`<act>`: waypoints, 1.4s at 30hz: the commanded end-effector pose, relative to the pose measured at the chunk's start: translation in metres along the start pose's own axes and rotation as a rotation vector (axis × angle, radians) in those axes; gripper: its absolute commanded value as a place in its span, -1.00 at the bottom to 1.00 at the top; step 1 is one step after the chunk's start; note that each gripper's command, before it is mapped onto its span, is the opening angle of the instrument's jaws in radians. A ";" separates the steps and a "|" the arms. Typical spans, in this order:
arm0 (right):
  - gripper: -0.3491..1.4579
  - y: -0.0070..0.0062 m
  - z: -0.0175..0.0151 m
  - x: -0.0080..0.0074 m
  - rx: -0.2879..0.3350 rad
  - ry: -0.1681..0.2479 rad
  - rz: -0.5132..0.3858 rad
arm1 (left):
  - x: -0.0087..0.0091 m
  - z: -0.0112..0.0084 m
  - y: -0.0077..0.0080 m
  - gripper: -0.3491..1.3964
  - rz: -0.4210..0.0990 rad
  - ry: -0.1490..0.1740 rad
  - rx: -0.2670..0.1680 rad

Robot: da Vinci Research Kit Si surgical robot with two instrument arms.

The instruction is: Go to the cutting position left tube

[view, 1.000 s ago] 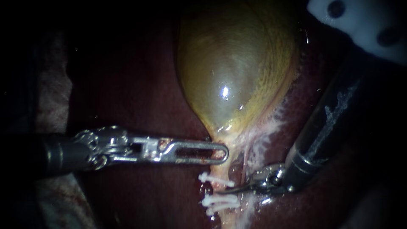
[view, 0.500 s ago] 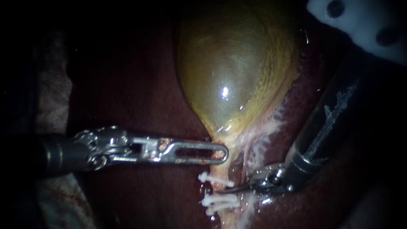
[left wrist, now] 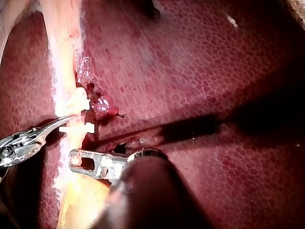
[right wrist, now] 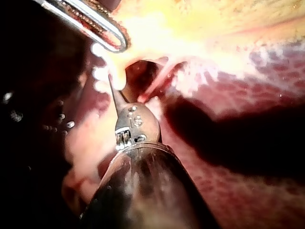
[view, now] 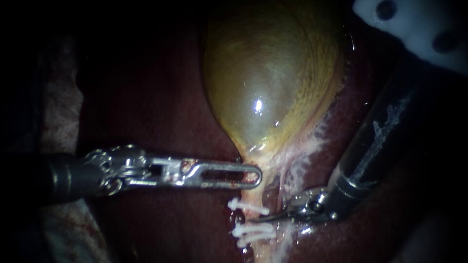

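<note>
BENCH TRIAL: The right instrument [view: 258, 219], a dark shaft ending in slim curved metal blades that lie together and hold nothing, sets its tip against the pale yellow left tube [view: 251, 197]. It sits among 3 white plastic clips [view: 248, 207], 1 on the gallbladder side of the blades and 2 on the other. Beyond them, the left instrument [view: 256, 175] appears to have its slotted steel jaws clamped on the neck of the amber gallbladder [view: 268, 87], which lies on the dark red liver [view: 161, 97]. The approach looks nearly complete. Next, the blades likely must part and straddle the tube.
</note>
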 end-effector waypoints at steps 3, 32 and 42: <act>0.45 0.0000 0.0002 -0.0004 0.003 0.004 -0.004 | 0.0000 0.0000 0.0000 -1.00 0.000 -0.001 -0.001; -0.11 0.0005 0.0007 0.0000 0.002 0.006 0.001 | -0.0001 -0.0002 0.0001 -1.00 0.000 0.001 0.001; -0.42 0.0005 0.0011 0.0003 0.001 0.007 0.003 | -0.0001 -0.0002 0.0001 -1.00 -0.001 0.001 0.001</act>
